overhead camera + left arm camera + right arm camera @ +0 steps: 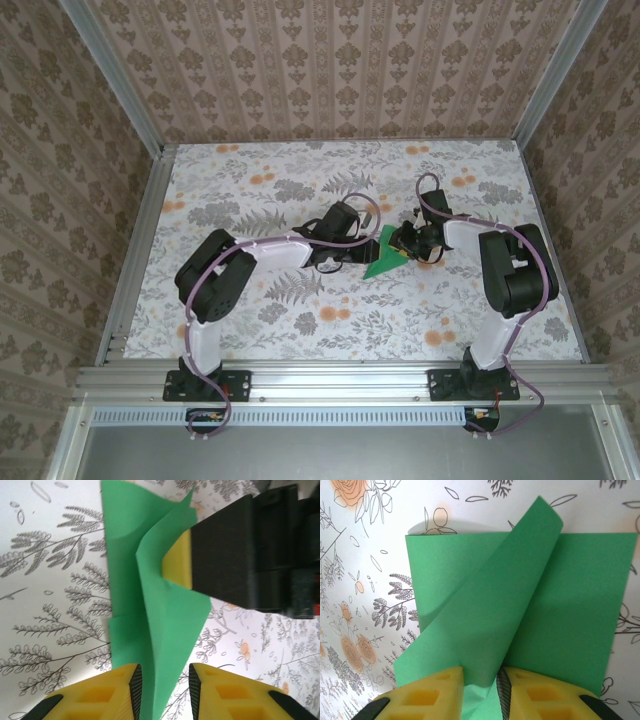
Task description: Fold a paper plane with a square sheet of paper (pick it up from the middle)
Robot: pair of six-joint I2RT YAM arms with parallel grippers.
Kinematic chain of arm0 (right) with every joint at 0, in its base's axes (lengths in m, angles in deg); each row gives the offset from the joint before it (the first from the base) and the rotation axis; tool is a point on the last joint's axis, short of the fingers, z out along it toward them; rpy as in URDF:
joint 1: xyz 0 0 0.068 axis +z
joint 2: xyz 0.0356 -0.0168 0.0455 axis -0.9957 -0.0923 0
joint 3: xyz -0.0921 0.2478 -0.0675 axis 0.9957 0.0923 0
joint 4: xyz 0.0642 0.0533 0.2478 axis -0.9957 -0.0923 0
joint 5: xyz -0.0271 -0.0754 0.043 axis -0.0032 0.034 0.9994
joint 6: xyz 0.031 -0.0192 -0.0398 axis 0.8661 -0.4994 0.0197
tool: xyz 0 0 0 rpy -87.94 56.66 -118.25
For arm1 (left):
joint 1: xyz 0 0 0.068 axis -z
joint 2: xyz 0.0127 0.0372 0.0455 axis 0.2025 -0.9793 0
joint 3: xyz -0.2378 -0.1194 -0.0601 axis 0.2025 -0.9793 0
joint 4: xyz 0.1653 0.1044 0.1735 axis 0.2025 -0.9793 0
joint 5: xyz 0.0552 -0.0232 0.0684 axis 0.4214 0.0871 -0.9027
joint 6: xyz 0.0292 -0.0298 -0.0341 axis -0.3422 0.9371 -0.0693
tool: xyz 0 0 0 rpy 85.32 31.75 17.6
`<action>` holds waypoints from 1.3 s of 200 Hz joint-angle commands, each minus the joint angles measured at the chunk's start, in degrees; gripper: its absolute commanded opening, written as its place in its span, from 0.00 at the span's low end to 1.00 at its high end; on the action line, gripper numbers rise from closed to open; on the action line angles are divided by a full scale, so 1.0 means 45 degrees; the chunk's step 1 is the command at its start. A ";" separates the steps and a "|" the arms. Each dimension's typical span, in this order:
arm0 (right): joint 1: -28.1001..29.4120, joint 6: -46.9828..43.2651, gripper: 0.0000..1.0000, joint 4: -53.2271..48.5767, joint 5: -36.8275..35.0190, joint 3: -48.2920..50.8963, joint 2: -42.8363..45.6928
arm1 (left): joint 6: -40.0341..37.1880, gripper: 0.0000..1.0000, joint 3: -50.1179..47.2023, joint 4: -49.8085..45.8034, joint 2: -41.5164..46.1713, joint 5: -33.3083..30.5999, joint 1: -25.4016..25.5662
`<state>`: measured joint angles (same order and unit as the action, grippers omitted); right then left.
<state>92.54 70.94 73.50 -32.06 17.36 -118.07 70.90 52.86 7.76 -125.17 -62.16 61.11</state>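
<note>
The floral-print table (300, 320) carries the green sheet of paper (383, 262) near its middle, partly folded, with one flap lifted off the table. Just right of the table's middle, the right gripper (481, 680) stands part open around that flap. Just left of the middle, the left gripper (165, 680) stands slightly spread, the paper lying below and beyond its yellow fingers (220, 695).

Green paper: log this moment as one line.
paper: green sheet part-folded, one flap raised | left gripper: part open above paper | right gripper: flap between jaws, not gripped
</note>
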 commanded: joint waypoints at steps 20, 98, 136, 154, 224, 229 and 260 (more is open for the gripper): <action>0.0056 0.0171 0.28 -0.1004 -0.0984 0.0009 -0.0582 | -0.0104 0.31 0.0565 0.0240 -0.0344 0.0609 0.0109; 0.0056 0.0171 0.28 -0.0963 -0.0914 0.0078 -0.0603 | -0.0419 0.20 0.2108 -0.0928 -0.1706 0.0669 0.0148; 0.0052 0.0171 0.28 -0.0954 -0.0896 0.0041 -0.0624 | -0.0527 0.17 0.2553 -0.1638 -0.2137 0.0369 0.0151; 0.0055 0.0165 0.28 -0.0954 -0.0893 0.0074 -0.0595 | -0.0530 0.15 0.2579 -0.1741 -0.2181 0.0165 0.0158; 0.0053 0.0151 0.28 -0.0952 -0.0883 0.0052 -0.0633 | -0.0578 0.11 0.2681 -0.2014 -0.2413 -0.0227 0.0143; 0.0054 0.0150 0.28 -0.0957 -0.0869 0.0058 -0.0636 | -0.0575 0.11 0.2681 -0.2025 -0.2425 -0.0239 0.0148; 0.0048 0.0152 0.28 -0.0983 -0.0874 0.0042 -0.0644 | -0.0500 0.08 0.2716 -0.2112 -0.2560 -0.0278 0.0126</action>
<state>92.63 70.94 73.33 -32.26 17.20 -118.18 69.77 63.50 0.17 -135.42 -62.60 61.57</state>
